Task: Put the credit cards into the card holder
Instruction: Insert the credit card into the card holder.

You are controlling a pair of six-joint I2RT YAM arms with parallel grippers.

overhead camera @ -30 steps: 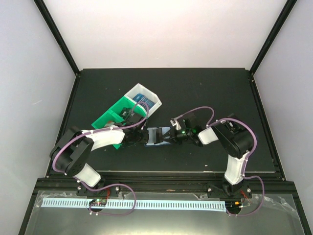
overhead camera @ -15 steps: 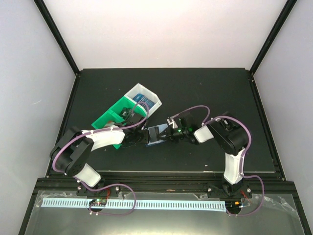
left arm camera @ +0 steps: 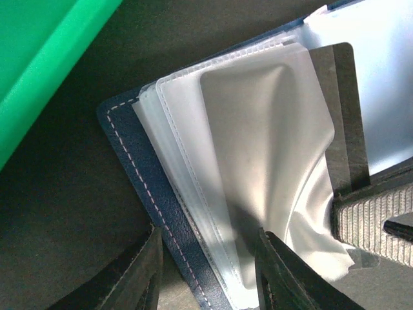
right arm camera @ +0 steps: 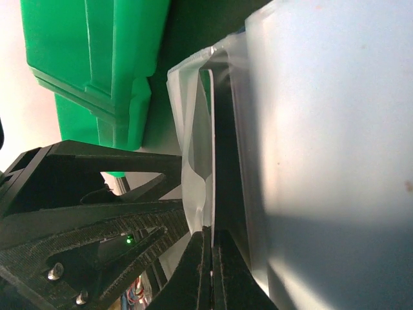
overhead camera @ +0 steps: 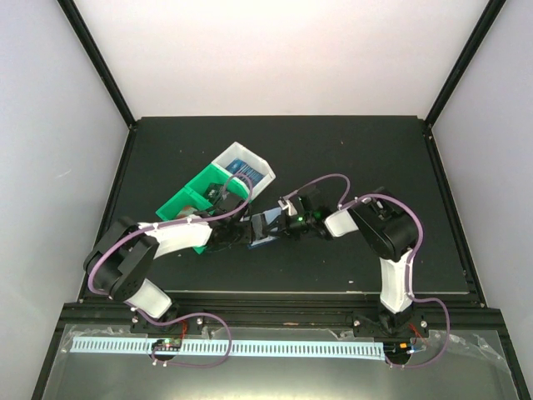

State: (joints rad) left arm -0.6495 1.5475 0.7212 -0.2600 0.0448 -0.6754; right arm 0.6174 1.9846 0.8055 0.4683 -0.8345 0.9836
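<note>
The black table filled the middle of the overhead view. Both arms met near its centre, the left arm from the lower left and the right arm from the lower right, apparently so one could steady the work while the other fed it. The green-and-white bin sat up and left of centre, just beyond the left wrist. Blue items in its white end looked like more cards waiting, though they were too small to be sure.

Between the two wrists, just right of the bin, lay the card holder. It was spread open with its dark blue stitched cover underneath and its frosted sleeves fanned upward, which exposed a pocket mouth toward the right of the left wrist view.

A dark credit card was mostly inside one sleeve. Its grey shape showed through the plastic, and only a strip at the right remained bare. The sleeve was puckered at its lower edge, probably from the push.

The right gripper was clenched on the card's thin edge, holding it edge-on to drive it in. The left gripper had its jaws apart, straddling the holder's near edge at the bottom of its view. This was likely to keep the holder from sliding, though whether it pressed down could not be seen.
</note>
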